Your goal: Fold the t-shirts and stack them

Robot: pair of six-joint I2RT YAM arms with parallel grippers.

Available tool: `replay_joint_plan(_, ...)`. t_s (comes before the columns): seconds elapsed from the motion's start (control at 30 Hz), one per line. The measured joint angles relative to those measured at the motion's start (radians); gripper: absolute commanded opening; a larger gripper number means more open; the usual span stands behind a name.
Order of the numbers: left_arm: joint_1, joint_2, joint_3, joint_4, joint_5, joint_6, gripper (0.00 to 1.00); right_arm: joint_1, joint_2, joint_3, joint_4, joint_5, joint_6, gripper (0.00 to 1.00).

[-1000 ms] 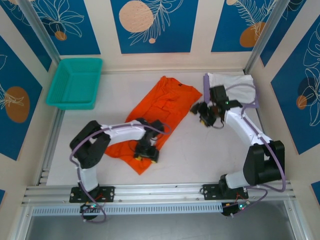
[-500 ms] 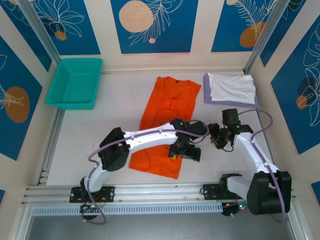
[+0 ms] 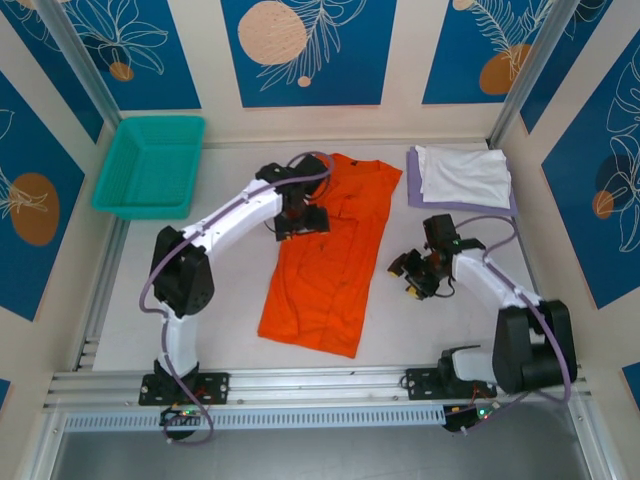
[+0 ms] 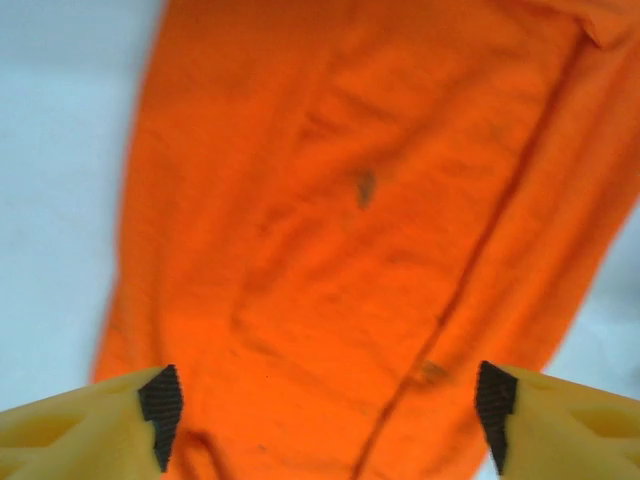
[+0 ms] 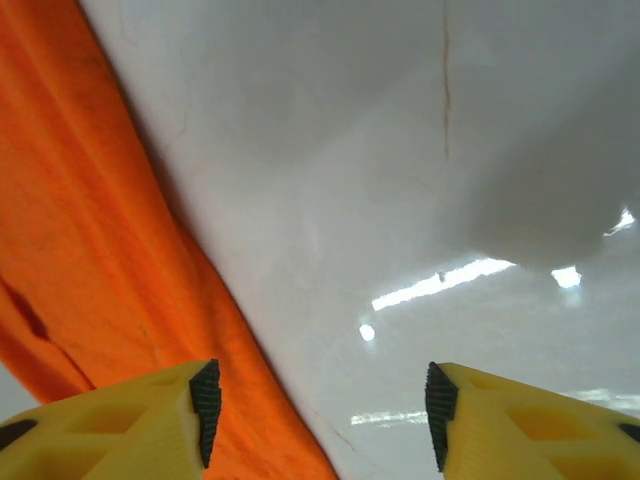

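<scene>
An orange t-shirt (image 3: 325,290) lies spread lengthwise across the middle of the white surface (image 3: 230,300), its collar toward the far wall and its hem toward the near edge, with a few soft creases running down the cloth. The left arm reaches in from the near left and hangs its left fingers (image 3: 303,222) over the far left part of the garment, close to one sleeve. From the left wrist camera the yellow, black-padded fingers (image 4: 85,425) stand wide apart, with nothing between them but the orange cloth (image 4: 370,220) below. On the right, the right fingers (image 3: 405,278) sit just beside the shirt's right edge, over bare surface and apart from the fabric. The right wrist camera shows these fingers (image 5: 120,430) parted to a moderate gap and gripping nothing, while the edge of the orange shirt (image 5: 90,250) runs diagonally past the left one and glossy surface (image 5: 400,150) lies beyond. In the far right corner a folded white t-shirt (image 3: 465,172) rests on top of a folded lavender t-shirt (image 3: 412,188), whose left and near borders peek out beneath it; the pair lies just beyond the right arm. A teal mesh basket (image 3: 145,208) stands at the far left of the surface, clear of the shirts.
</scene>
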Motion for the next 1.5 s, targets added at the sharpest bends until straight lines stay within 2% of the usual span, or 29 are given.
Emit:
replay_joint_plan(0.13, 0.045, 0.053, 0.026, 0.026, -0.045, 0.098, 0.71, 0.034, 0.201, 0.198, -0.001, 0.066, 0.008, 0.49)
replay_joint_plan(0.33, 0.074, 0.270, 0.238, 0.079, -0.063, 0.244, 0.70, 0.049, 0.496, 0.576, -0.009, 0.140, 0.012, 0.47)
replay_joint_plan(0.57, 0.092, 0.543, 0.610, 0.114, -0.026, 0.275, 0.69, 0.049, 0.793, 0.961, -0.048, 0.162, -0.017, 0.42)
replay_joint_plan(0.67, 0.105, 0.614, 0.666, 0.150, 0.002, 0.261, 0.68, 0.050, 0.918, 1.094, -0.082, 0.157, -0.037, 0.39)
replay_joint_plan(0.77, 0.128, 0.667, 0.670, 0.161, 0.022, 0.241, 0.68, 0.054, 1.029, 1.196, -0.117, 0.135, -0.060, 0.38)
replay_joint_plan(0.87, 0.157, 0.677, 0.690, 0.166, 0.031, 0.225, 0.68, 0.069, 1.077, 1.303, -0.145, 0.124, -0.102, 0.39)
replay_joint_plan(1.0, 0.195, 0.673, 0.672, 0.157, 0.007, 0.191, 0.70, 0.128, 1.186, 1.469, -0.179, 0.100, -0.168, 0.39)
replay_joint_plan(1.2, 0.235, 0.553, 0.453, 0.188, -0.061, 0.112, 0.71, 0.212, 1.344, 1.742, -0.222, 0.022, -0.220, 0.43)
replay_joint_plan(1.33, 0.257, 0.469, 0.306, 0.209, -0.086, 0.054, 0.71, 0.240, 1.383, 1.812, -0.233, -0.009, -0.222, 0.48)
replay_joint_plan(1.5, 0.266, 0.459, 0.290, 0.212, -0.088, -0.002, 0.72, 0.228, 1.376, 1.800, -0.246, -0.027, -0.213, 0.51)
